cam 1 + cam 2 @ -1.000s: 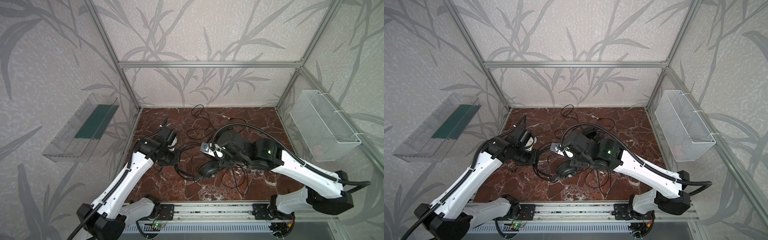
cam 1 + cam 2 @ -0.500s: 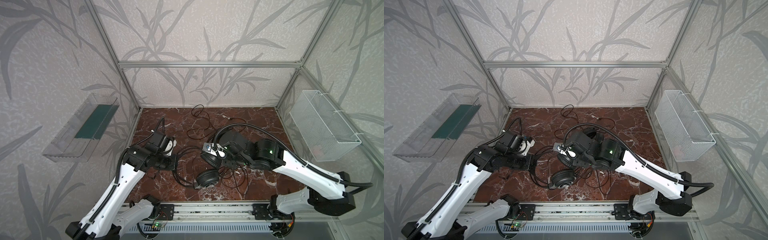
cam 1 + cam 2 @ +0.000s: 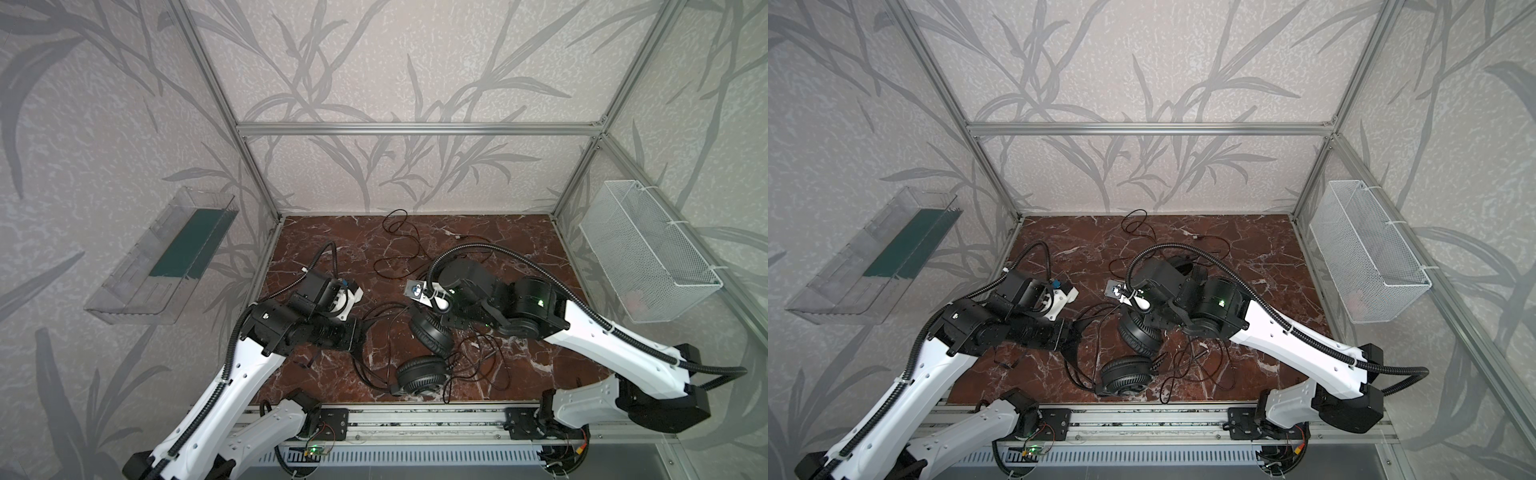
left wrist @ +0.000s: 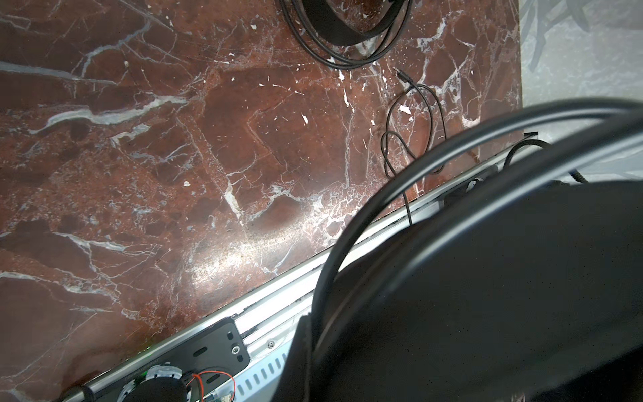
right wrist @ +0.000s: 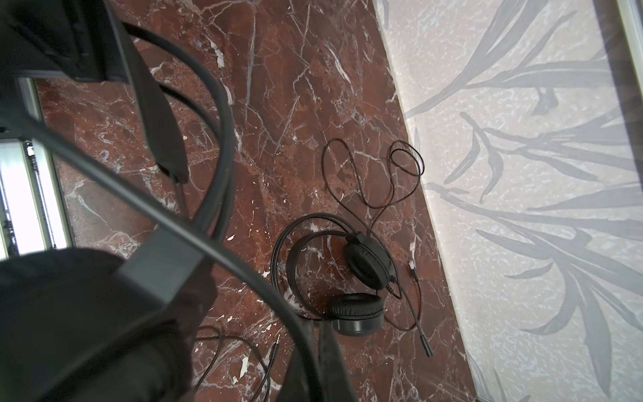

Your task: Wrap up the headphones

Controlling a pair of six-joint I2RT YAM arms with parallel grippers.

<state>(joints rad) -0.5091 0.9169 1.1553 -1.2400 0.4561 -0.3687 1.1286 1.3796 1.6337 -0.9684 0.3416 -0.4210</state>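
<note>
Left arm pulls back toward seven o'clock, dragging the near headset (image 3: 422,374) open; left gripper (image 3: 358,332) and right gripper (image 3: 446,322) both clamp it mid-tabletop (image 3: 332,249). Loose at five o'clock sprawls its cable (image 4: 387,121), second headset (image 5: 365,264) waits at twelve: no wrapping yet, I'd say.

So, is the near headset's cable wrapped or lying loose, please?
Loose: the cable sprawls in tangled loops on the table beside the earcups in both top views.

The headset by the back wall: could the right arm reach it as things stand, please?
Probably not yet: the right gripper is shut on the near headset, though the far headset lies uncovered on the marble.
</note>
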